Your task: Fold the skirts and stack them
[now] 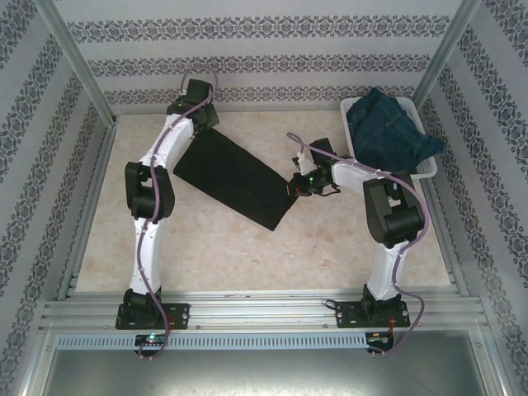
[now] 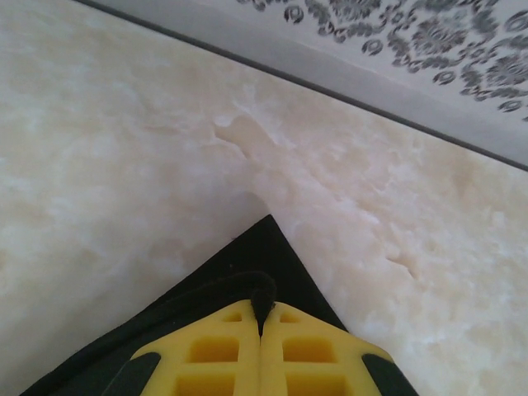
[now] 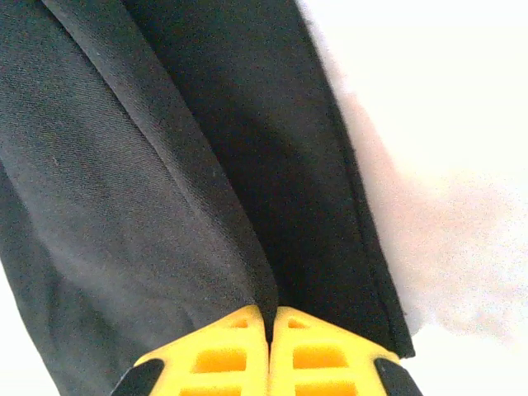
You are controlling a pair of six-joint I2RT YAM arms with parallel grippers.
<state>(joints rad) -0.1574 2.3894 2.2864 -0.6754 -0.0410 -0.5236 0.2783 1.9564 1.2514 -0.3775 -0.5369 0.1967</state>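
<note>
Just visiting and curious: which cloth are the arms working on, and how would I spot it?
Find the pale marbled tabletop. Slanting across its middle lies a flat black cloth skirt, the left pincer and right pincer pinching its ends. Its neighbour, a blue denim skirt, sits heaped in the white plastic basket.

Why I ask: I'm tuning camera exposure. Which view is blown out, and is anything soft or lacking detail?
Right wrist: the table beside the black skirt is blown out to white, though the cloth's weave is sharp. Left wrist: even exposure, but the wallpaper is slightly blurred. Top external: soft, even light; the skirt reads as flat black with no fold detail.
</note>
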